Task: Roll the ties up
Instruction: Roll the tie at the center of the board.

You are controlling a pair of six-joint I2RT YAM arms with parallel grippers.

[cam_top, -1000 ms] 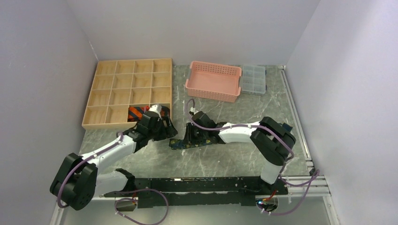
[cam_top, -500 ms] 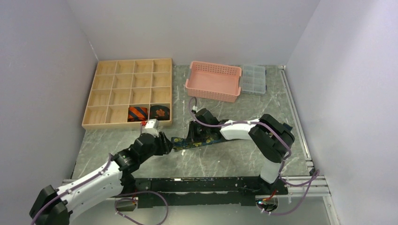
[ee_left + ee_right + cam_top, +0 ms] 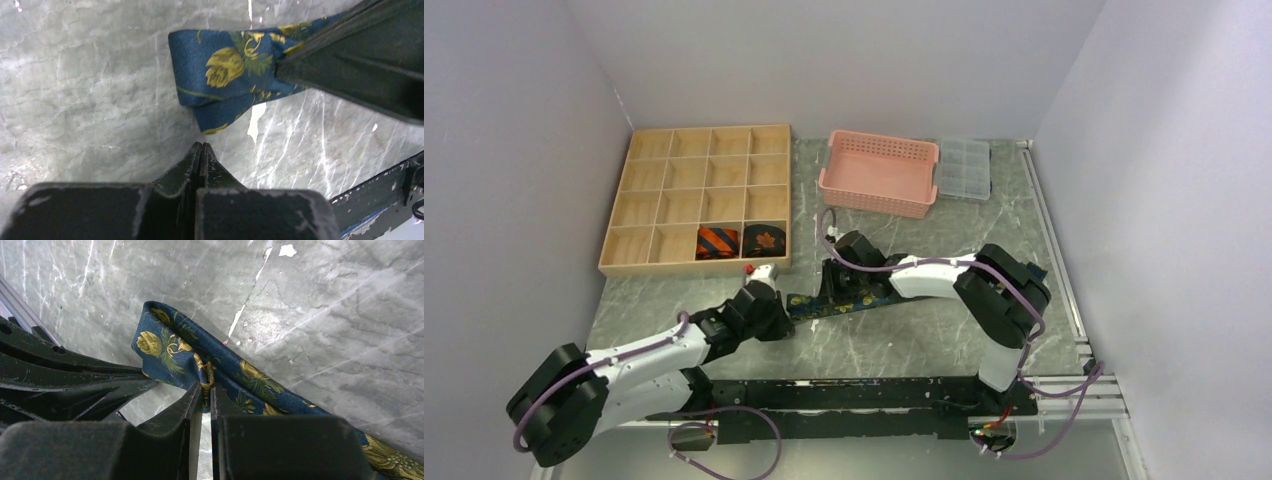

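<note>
A dark blue tie with yellow-green flowers (image 3: pixel 856 299) lies flat on the marble table, its end pointing left. My right gripper (image 3: pixel 206 390) is shut on a pinched fold of this tie (image 3: pixel 175 347), a little back from its end; in the top view the right gripper (image 3: pixel 829 296) stands over the cloth. My left gripper (image 3: pixel 202 146) is shut with nothing in it, its tips just short of the tie's end (image 3: pixel 225 75); in the top view the left gripper (image 3: pixel 782 316) lies low beside that end. A rolled striped tie (image 3: pixel 717 241) and a rolled leaf-motif tie (image 3: pixel 764 240) sit in neighbouring tray compartments.
A wooden compartment tray (image 3: pixel 674 160) stands at the back left. A pink basket (image 3: pixel 879 175) and a clear plastic organiser (image 3: pixel 964 168) are behind the tie. A black rail (image 3: pixel 854 395) runs along the near edge, a metal rail (image 3: pixel 1054 260) along the right.
My left arm has drawn back from the wooden tray and come down beside the floral tie's end, and its jaws have gone from open to shut. The right gripper has hardly moved.
</note>
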